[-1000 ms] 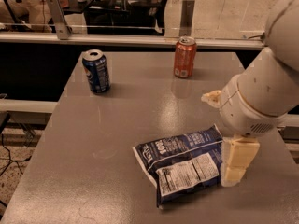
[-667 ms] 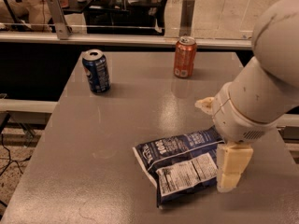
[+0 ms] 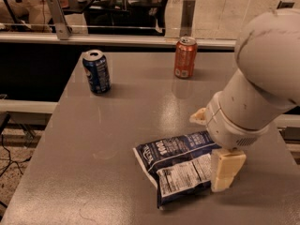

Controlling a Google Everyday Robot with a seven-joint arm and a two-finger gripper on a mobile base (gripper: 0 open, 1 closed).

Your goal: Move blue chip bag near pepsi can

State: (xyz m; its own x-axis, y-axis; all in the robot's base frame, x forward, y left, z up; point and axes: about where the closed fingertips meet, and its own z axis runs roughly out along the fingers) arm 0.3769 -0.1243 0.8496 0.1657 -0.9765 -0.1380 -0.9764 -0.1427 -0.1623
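The blue chip bag [image 3: 180, 165] lies flat on the grey table [image 3: 108, 139] at the front middle, its white nutrition label facing up. The pepsi can [image 3: 96, 71] stands upright at the back left of the table, far from the bag. My gripper [image 3: 213, 144] is low at the bag's right end, under the big white arm [image 3: 260, 78]. It is open: one cream finger [image 3: 226, 170] shows at the bag's near side and the other [image 3: 198, 117] at its far side. The bag's right end is hidden under the wrist.
An orange-red can [image 3: 185, 57] stands upright at the back middle of the table. A glass barrier with metal posts [image 3: 187, 18] runs behind the table's far edge. The table's left edge drops to the floor.
The arm and gripper have shifted slightly left, closer over the bag's right end. The bag and both cans have not moved.
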